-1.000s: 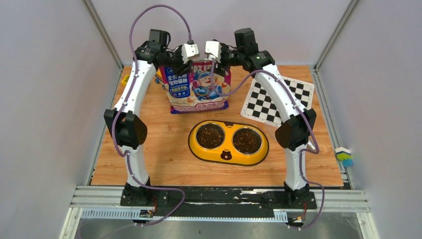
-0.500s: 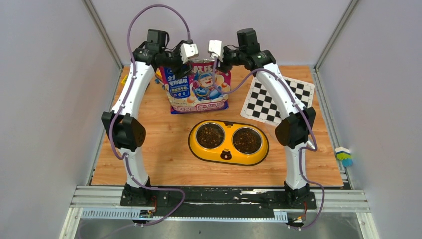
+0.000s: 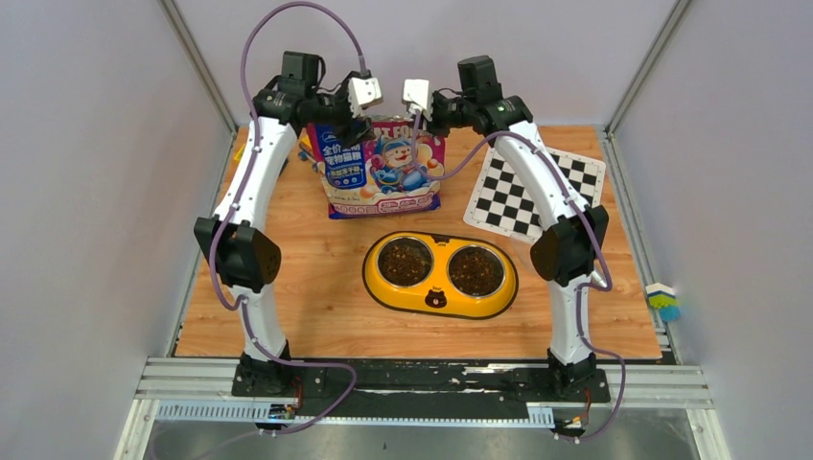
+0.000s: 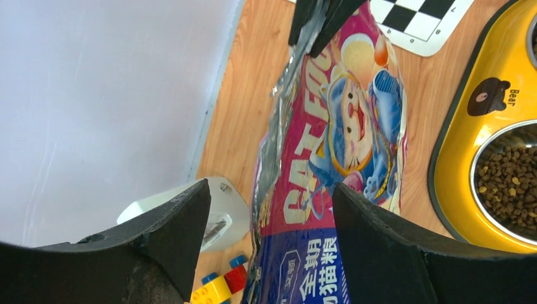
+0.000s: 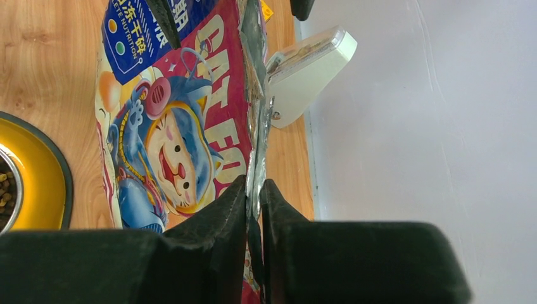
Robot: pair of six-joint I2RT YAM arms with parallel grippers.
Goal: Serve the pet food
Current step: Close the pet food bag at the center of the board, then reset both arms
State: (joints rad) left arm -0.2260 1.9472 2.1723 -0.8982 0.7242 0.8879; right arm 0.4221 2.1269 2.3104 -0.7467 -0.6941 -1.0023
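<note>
The left gripper (image 4: 271,202) has eased up off the bag (image 3: 383,168) at the surface's far edge, its jaws apart astride the top seam. The right gripper (image 5: 253,190) has just closed on that seam. The pet food (image 3: 406,261) lies in both bowls of the feeder (image 3: 439,299) near the centre, so serving looks done.

Gloss, grain and steel
The bag (image 3: 383,168) is glossy printed film with a crinkled silver foil lining; the tabletop (image 3: 316,297) shows matt wood grain. The feeder (image 3: 479,305) is shiny yellow plastic holding polished steel bowls of dull, rough kibble (image 3: 405,261). The checkerboard (image 3: 537,187) looks like matt paper; the left pincer (image 4: 272,196) has matt black, faintly grainy fingers
</note>
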